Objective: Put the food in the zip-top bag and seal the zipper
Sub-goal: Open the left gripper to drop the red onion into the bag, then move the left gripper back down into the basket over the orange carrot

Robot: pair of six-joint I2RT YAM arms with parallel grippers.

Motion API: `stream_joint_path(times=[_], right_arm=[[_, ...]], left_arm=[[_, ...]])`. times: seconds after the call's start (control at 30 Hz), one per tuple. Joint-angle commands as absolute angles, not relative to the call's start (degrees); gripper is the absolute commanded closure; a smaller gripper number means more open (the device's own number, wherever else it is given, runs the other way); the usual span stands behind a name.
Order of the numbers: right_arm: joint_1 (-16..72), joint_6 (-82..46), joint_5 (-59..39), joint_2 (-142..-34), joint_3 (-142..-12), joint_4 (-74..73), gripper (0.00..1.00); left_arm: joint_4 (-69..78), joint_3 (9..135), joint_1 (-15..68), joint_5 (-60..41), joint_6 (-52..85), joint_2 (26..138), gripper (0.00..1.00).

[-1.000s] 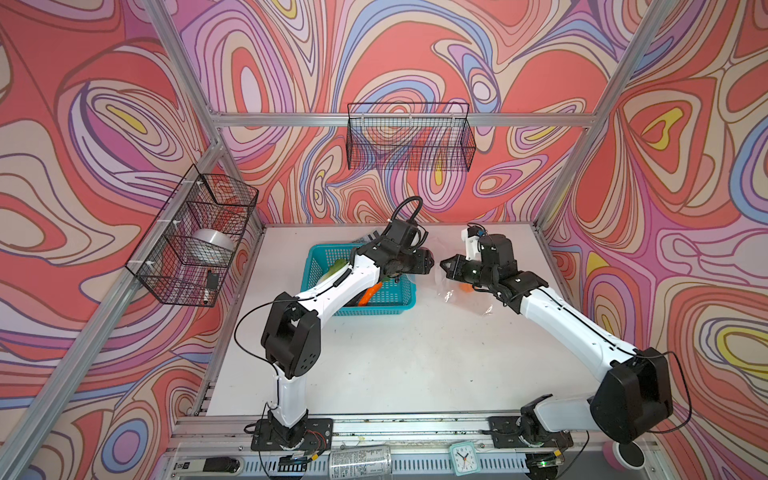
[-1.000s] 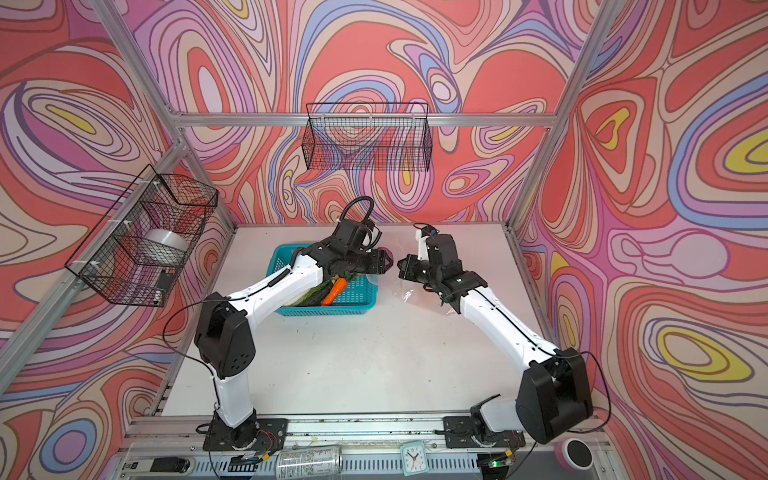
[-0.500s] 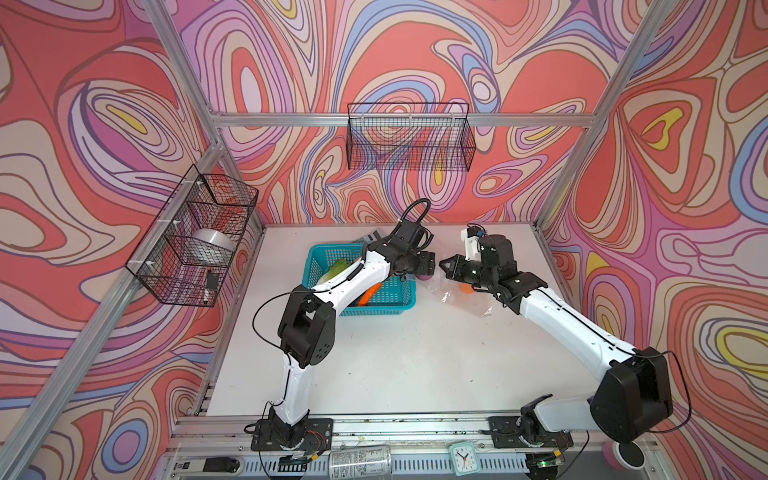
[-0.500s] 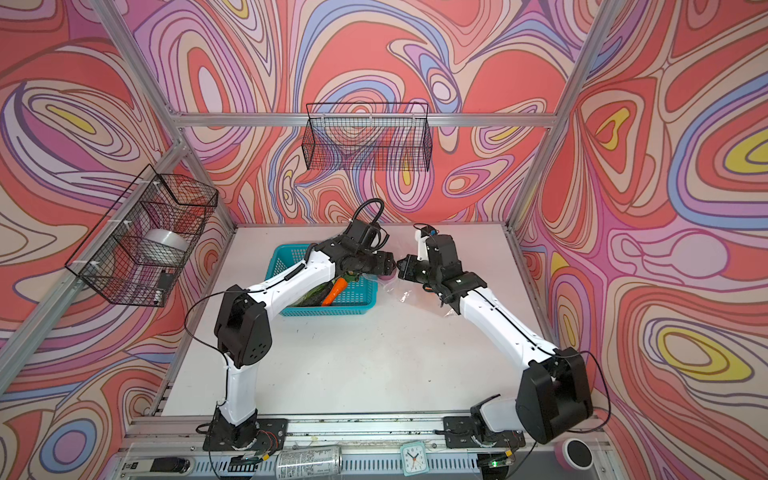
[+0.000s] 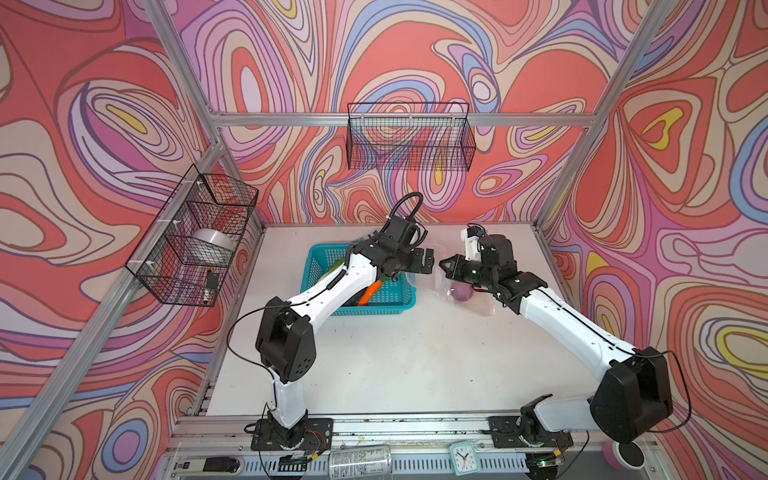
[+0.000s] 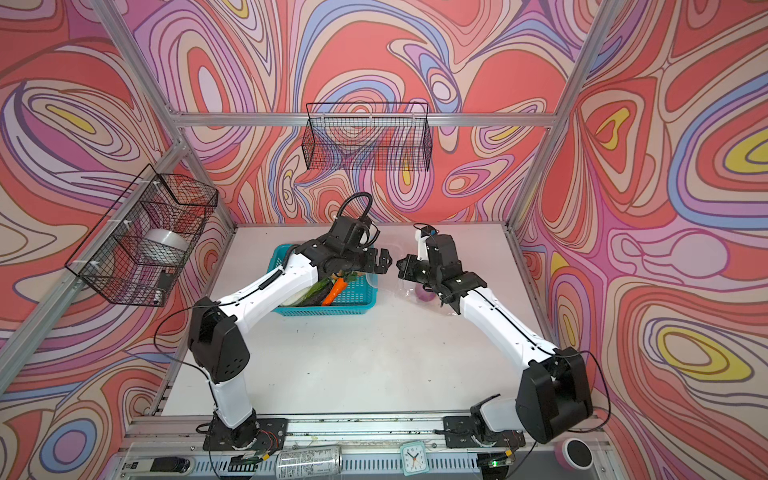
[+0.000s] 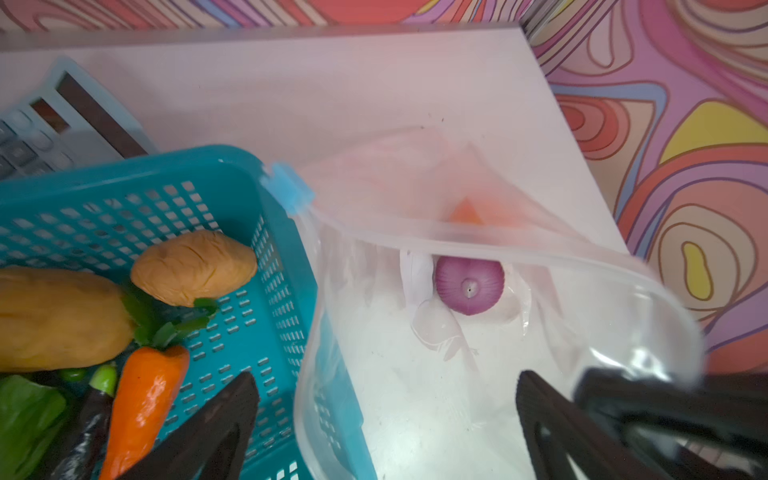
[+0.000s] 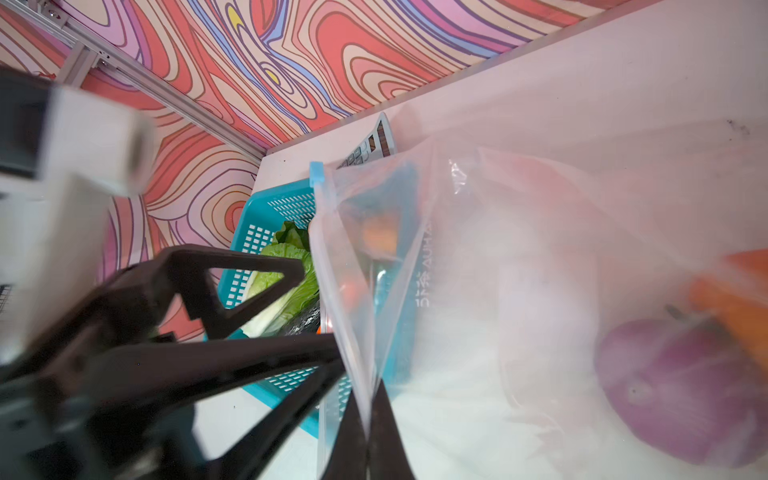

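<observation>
The zip-top bag (image 5: 471, 305) lies on the white table (image 5: 415, 365) just right of the teal basket (image 5: 318, 259), with its mouth turned toward the basket. The right gripper (image 5: 445, 266) is pressed together on the mouth's edge. Only the right wrist view shows that pinch close up, with the film caught between the fingertips (image 8: 353, 399).

The left gripper (image 5: 428, 259) hangs above the mouth with its jaws spread wide and holds nothing.

In both top views the purple piece (image 6: 424, 296) is a dim blot inside the bag. The left wrist view shows it as a ribbed ball on the bag's floor, with a blurred orange piece (image 7: 467, 214) behind the film.

Only the wrist views show the zipper (image 7: 498, 245), its light-blue slider (image 7: 289, 189) at the basket's corner, and two potatoes (image 7: 195, 266) beside the carrot (image 7: 145, 399) in the basket.
</observation>
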State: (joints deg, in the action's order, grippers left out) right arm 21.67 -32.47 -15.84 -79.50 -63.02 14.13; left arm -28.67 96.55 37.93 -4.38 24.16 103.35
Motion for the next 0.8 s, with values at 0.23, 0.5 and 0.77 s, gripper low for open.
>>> stream_joint_path(times=[0.23, 0.5, 0.77], right_arm=[[21.5, -32.3, -15.2, -78.9, -63.3, 13.8, 1.00], [21.4, -32.4, -15.1, -79.2, -63.6, 14.0, 1.00], [21.5, -33.0, -16.0, -80.4, -64.4, 14.0, 1.00]], left_arm=[[-25.2, 84.6, 32.8, 1.2, 18.6, 91.4, 0.00], [-30.1, 77.5, 27.0, 1.4, 15.1, 91.4, 0.04], [-34.6, 79.6, 26.5, -0.5, 7.6, 100.7, 0.26]])
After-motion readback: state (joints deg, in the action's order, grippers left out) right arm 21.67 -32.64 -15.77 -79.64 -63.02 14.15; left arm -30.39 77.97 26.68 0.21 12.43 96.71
